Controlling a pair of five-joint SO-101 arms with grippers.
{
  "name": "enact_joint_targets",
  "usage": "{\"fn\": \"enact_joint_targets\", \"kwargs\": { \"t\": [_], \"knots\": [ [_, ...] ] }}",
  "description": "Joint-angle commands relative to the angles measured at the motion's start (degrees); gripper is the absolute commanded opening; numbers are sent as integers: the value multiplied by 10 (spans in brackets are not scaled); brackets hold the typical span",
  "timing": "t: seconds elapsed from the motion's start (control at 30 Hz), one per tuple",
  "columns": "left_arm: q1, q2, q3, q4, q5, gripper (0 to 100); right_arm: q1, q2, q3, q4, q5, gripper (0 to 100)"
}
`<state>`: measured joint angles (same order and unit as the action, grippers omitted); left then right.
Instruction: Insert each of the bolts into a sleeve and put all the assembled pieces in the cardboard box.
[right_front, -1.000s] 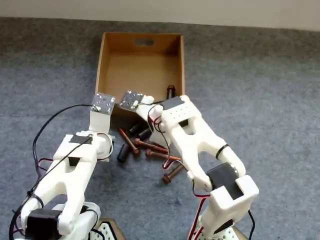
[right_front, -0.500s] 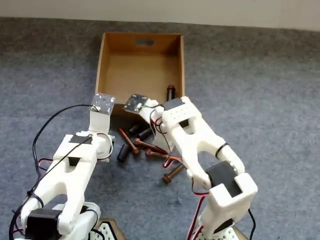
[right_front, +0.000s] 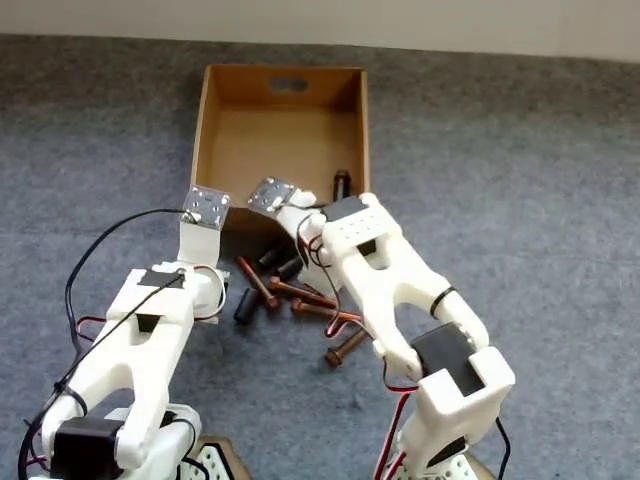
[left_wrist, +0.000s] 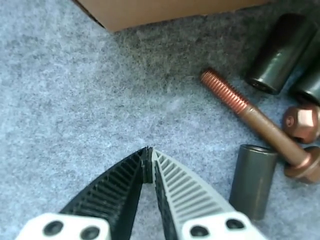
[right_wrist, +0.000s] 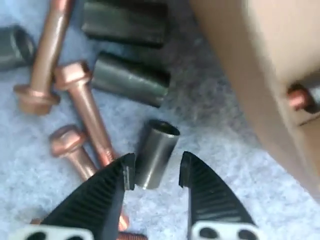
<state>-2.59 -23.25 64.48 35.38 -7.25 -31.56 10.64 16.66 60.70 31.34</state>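
The right gripper is held part-open astride one end of a sleeve lying on the carpet before the cardboard box. If it is clamped so near its end, the sleeve could be pivoted out against the bolts beside it. The left gripper is closed on nothing. That straddle is given by the right wrist view, and the piece in the box's near right corner by the high view.

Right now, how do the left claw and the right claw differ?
The left claw is shut; the right claw is open. The left claw has only bare carpet under its tips, while the right claw has a dark sleeve between its fingers. The left claw has one black and one pale finger; the right claw's are both black. Both point down at the carpet beside the cardboard box.
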Motion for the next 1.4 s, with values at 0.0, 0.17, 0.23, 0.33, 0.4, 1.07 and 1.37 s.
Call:
{"fn": "enact_joint_targets", "kwargs": {
  "t": [0.0,0.17,0.23,0.33,0.4,1.07,1.37],
  "knots": [
    [10,0,-22,-7,-2,11,-4,-8,-7,-20,-21,156],
    [10,0,-22,-7,-2,11,-4,48,-13,-21,-23,156],
    [10,0,-22,-7,-2,11,-3,67,-14,-19,-23,139],
    [10,0,-22,-7,-2,11,-3,67,-15,-17,-23,6],
    [10,0,-22,-7,-2,11,-2,52,-13,-16,-24,17],
    [10,0,-22,-7,-2,11,269,-146,131,-55,-207,5],
    [10,0,-22,-9,-2,11,271,-147,264,-194,-216,5]
  ]
}}
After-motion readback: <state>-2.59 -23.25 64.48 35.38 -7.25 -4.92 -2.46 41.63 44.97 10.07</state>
